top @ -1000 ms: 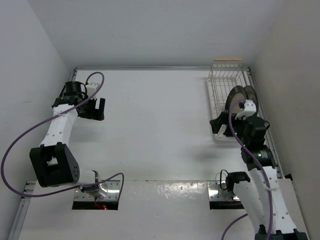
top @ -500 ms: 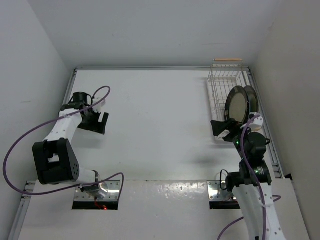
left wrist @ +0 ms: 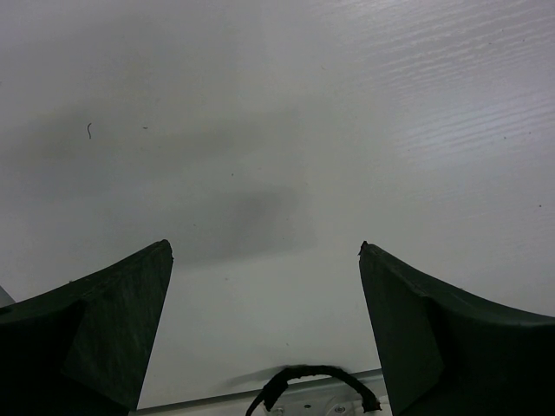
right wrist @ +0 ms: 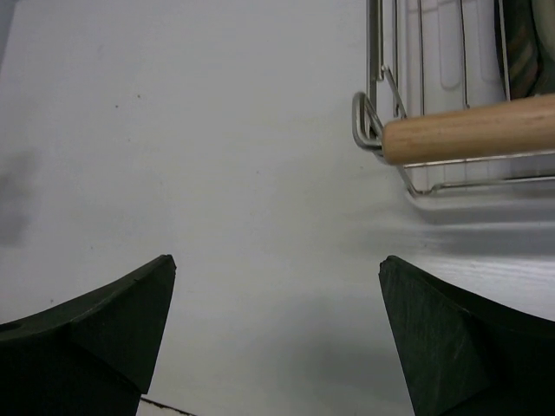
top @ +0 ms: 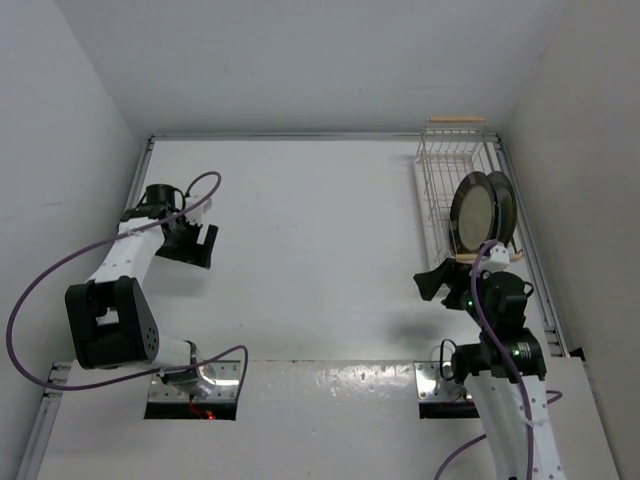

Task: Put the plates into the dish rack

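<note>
The dish rack [top: 432, 190], a white wire basket with wooden handle bars, stands at the back right of the table. Two cream plates with dark rims stand upright in its near half, one in front [top: 473, 215] and one behind [top: 503, 203]. A blue floral plate does not show. My right gripper [top: 440, 285] is open and empty, just off the rack's near left corner. In the right wrist view the gripper [right wrist: 276, 260] hangs over bare table, with the rack's near handle [right wrist: 473, 130] at upper right. My left gripper [top: 193, 247] is open and empty at the far left; the left wrist view [left wrist: 264, 247] shows only table.
White walls close in the table on the left, back and right. A metal rail [top: 300, 137] runs along the back edge. The purple cable [top: 40, 290] loops off the left arm. The arm base plates [top: 330, 378] lie at the near edge.
My right gripper has drawn back from the plates in the rack toward the near edge, empty. My left gripper moved a little nearer and lower, then stayed still.
</note>
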Available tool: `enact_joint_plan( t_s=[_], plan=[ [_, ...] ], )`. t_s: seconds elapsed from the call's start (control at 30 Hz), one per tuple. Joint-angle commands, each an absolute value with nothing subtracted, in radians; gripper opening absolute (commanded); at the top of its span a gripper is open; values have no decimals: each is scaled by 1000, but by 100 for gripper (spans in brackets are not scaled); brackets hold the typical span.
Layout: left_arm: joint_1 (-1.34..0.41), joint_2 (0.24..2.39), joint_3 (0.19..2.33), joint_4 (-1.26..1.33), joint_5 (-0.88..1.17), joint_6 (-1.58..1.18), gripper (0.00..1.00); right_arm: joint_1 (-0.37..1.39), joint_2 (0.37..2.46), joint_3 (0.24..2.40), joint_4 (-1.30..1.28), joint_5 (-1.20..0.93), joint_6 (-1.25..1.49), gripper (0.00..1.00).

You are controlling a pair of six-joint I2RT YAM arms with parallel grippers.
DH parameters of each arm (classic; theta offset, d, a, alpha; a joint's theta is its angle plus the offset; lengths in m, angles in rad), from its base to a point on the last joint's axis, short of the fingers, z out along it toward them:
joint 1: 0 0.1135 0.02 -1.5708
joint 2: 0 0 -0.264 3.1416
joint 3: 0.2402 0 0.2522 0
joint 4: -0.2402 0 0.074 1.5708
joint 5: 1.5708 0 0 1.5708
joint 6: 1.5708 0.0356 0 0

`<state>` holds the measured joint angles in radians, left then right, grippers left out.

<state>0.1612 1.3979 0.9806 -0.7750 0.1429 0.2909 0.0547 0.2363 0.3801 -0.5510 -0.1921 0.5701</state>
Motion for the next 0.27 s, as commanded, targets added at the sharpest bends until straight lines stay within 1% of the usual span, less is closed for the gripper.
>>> enact_joint_plan(
  t_s=[0.0, 0.23],
  plan=[
    [150, 1373, 992, -765, 158, 291, 93, 55, 235, 420, -600, -209, 541, 100],
    [141, 1373, 992, -765, 158, 291, 93, 55, 268, 422, -615, -156, 581, 100]
  ],
)
